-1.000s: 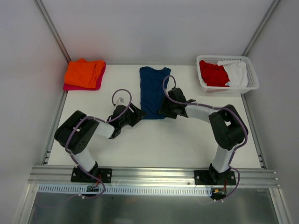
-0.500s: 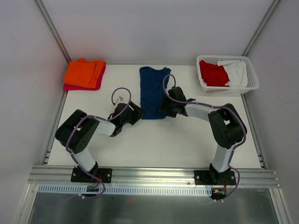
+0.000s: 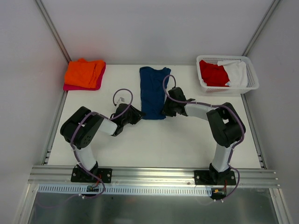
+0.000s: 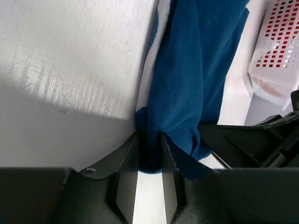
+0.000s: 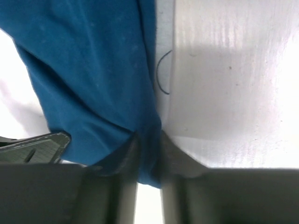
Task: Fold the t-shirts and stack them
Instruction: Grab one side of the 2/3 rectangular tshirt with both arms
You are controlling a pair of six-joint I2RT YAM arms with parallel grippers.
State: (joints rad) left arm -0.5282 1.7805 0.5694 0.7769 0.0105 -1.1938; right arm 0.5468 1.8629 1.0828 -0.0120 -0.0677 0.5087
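Arms [image 3: 88, 131] blk/white w/ purple cables [image 3: 123, 90]; left gripper [image 4: 149, 155], right gripper [image 5: 148, 156] blk.

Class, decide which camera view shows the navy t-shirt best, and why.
The top external view: nearly the whole navy t-shirt shows, a long strip on the table. The wrist views show only its near corners, pinched in the left tool and right tool.

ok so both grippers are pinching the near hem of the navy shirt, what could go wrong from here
1. The left gripper and right gripper each hold only a small bunch at the hem of the navy t-shirt; it might slip out on lifting.
2. The shirt lies in a narrow folded strip, so a pinch may catch only some layers and the fold could open.
3. The grippers sit close together; uneven moves might make them bump or skew the fold.
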